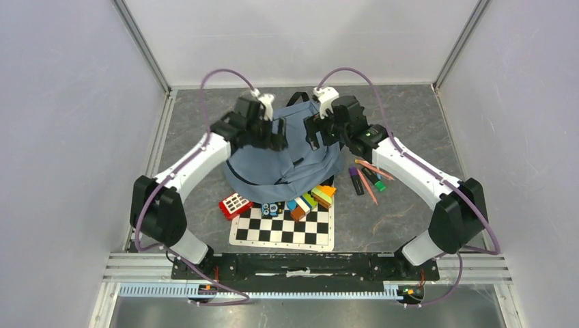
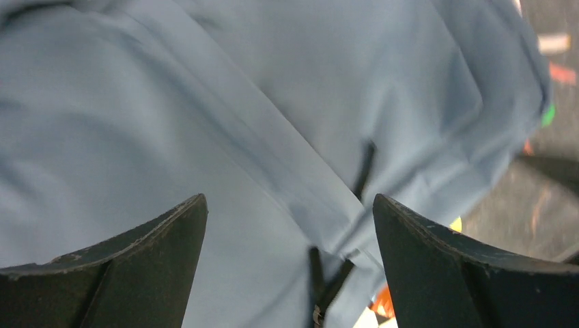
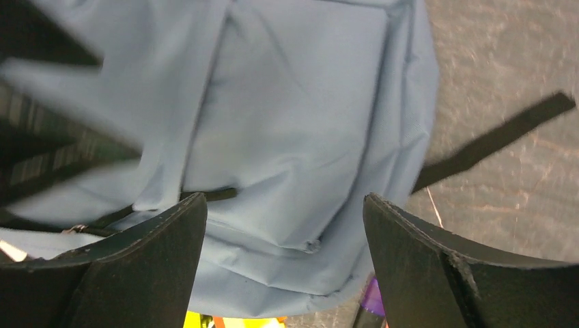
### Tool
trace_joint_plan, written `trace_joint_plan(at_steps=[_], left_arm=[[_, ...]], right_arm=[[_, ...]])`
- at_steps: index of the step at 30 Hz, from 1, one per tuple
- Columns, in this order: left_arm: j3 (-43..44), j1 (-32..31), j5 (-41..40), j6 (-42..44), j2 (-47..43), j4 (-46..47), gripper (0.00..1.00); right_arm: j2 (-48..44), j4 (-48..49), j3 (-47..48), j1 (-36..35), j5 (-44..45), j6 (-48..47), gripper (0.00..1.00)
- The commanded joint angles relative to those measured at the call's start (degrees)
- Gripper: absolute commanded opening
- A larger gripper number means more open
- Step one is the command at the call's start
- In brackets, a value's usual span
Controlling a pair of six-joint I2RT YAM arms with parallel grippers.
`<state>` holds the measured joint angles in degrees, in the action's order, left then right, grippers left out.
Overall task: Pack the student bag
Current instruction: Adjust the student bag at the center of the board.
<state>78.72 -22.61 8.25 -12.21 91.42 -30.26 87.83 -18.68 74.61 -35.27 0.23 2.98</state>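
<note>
Two end effectors hover over the far half of the student bag (image 1: pixel 283 167), which lies flat in the middle of the tabletop (image 1: pixel 410 116), its long axis running from far to near. The left end effector (image 1: pixel 272 133) hangs over the bag's left side and the right end effector (image 1: pixel 315 133) over its right, about equally close. Both are released, jaws wide, nothing between them, with blue fabric directly below. Coloured blocks (image 1: pixel 315 198) and a red keypad-like item (image 1: pixel 235 205) crowd the bag's near edge, just beyond a chessboard (image 1: pixel 283 229). Markers (image 1: pixel 365 181) lie to the right, near a loose black strap (image 3: pixel 491 143).
</note>
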Motion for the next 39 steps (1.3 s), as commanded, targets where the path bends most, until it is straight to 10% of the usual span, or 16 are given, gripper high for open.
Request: trace_joint_plan(at_steps=[1, 21, 39], left_arm=[[-10.4, -7.2, 0.3, -0.6, -4.6, 11.9, 0.95], [-0.1, -17.4, -2.1, 15.1, 11.8, 4.9, 0.59], [-4.5, -17.7, -7.7, 16.4, 6.0, 4.4, 0.40]], right_arm=[[-2.3, 4.5, -4.1, 5.2, -1.7, 9.6, 0.88], [-16.4, 6.8, -18.2, 10.4, 4.3, 13.4, 0.87], [-16.4, 6.9, -19.2, 10.4, 3.3, 13.6, 0.87]])
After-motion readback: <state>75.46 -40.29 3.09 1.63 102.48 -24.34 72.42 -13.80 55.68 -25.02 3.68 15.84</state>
